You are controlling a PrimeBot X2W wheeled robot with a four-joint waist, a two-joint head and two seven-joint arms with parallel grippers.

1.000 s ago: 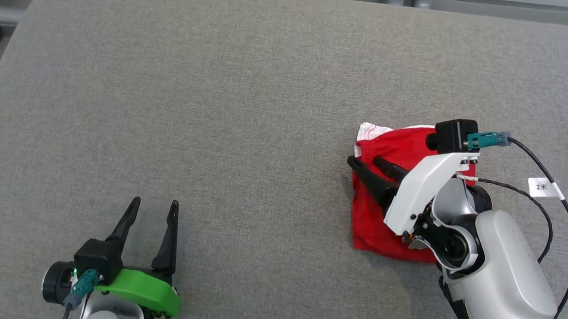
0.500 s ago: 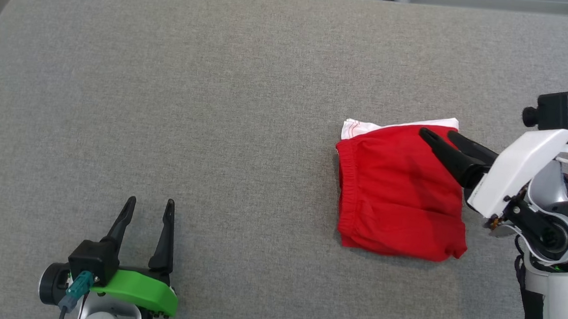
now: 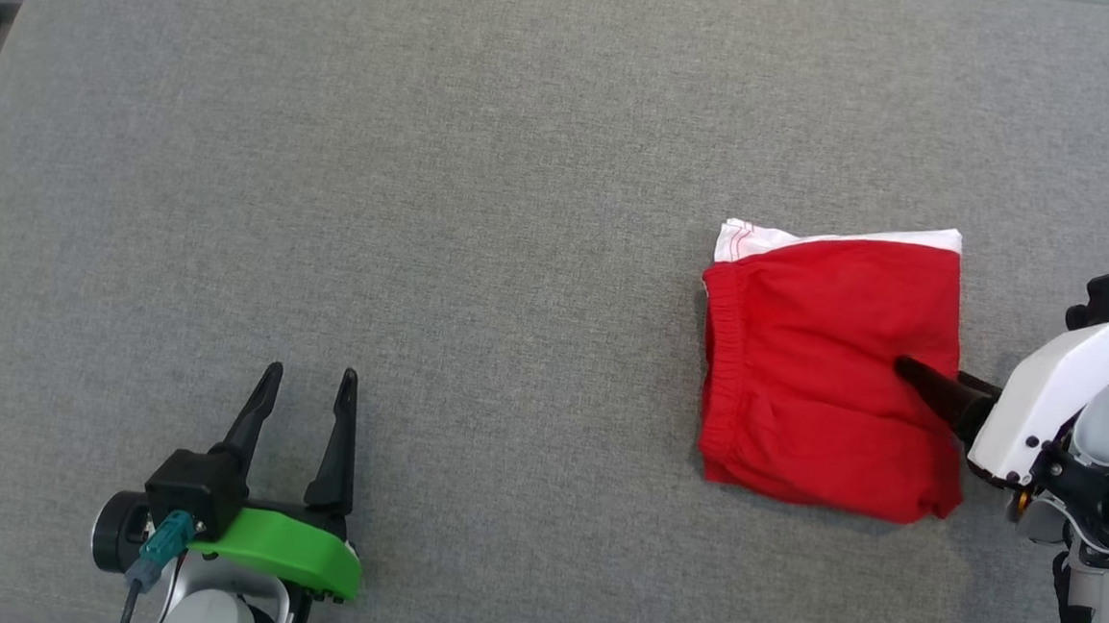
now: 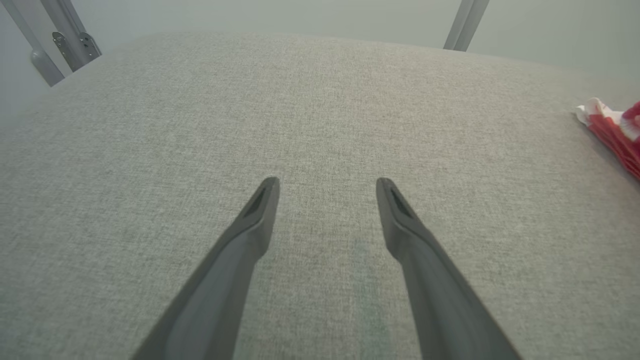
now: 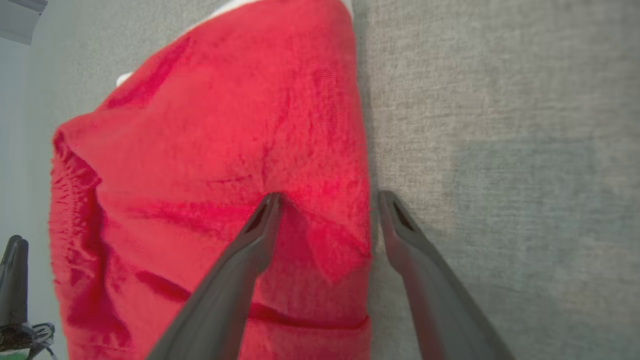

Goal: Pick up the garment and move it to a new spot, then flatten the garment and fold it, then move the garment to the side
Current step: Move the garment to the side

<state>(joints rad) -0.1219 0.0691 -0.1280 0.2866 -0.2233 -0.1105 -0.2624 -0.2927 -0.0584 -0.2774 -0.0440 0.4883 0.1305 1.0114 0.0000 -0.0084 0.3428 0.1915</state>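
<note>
The red shorts (image 3: 825, 376) lie folded flat on the right part of the grey bench (image 3: 427, 198). A white strip peeks out along the far edge. The stretchy waistband is on the side facing the middle of the bench.

The right gripper (image 5: 328, 196) is at the shorts' right edge with its fingers spread apart. One finger is over the red cloth and the other is just beside it, over the bench. It holds nothing.

The left gripper (image 3: 310, 371) hangs over bare bench, well apart from the shorts. Its fingers are spread too, and it is empty.
</note>
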